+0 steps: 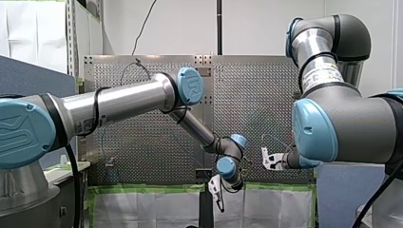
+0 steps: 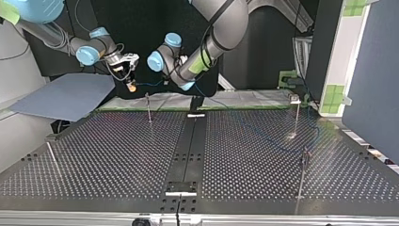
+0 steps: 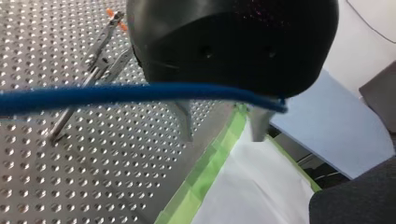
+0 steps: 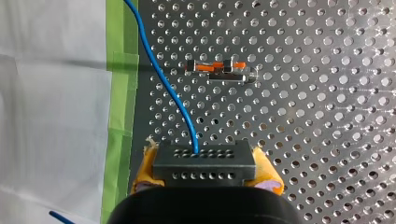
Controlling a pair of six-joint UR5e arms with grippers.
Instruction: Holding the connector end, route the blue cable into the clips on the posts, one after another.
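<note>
A black connector (image 4: 203,161) with rows of holes sits between the yellow pads of my right gripper (image 4: 205,176), which is shut on it. The blue cable (image 4: 163,84) leaves the connector and runs ahead over the perforated plate, past a post with an orange clip (image 4: 219,69). In the left wrist view the blue cable (image 3: 116,93) lies across, just under the black body of my left gripper (image 3: 223,139). That gripper's two metal fingers (image 3: 187,122) stand apart, clamped on nothing. At the top view's far edge my right gripper (image 2: 131,77) and left gripper (image 2: 186,84) hang close together.
Thin posts (image 2: 148,108) (image 2: 297,115) (image 2: 303,172) stand on the perforated table (image 2: 117,155), and another post (image 2: 51,157) leans at the top view's left. The cable (image 2: 277,146) trails loosely across the plate. Green tape (image 3: 210,163) and white sheeting line the table's edge.
</note>
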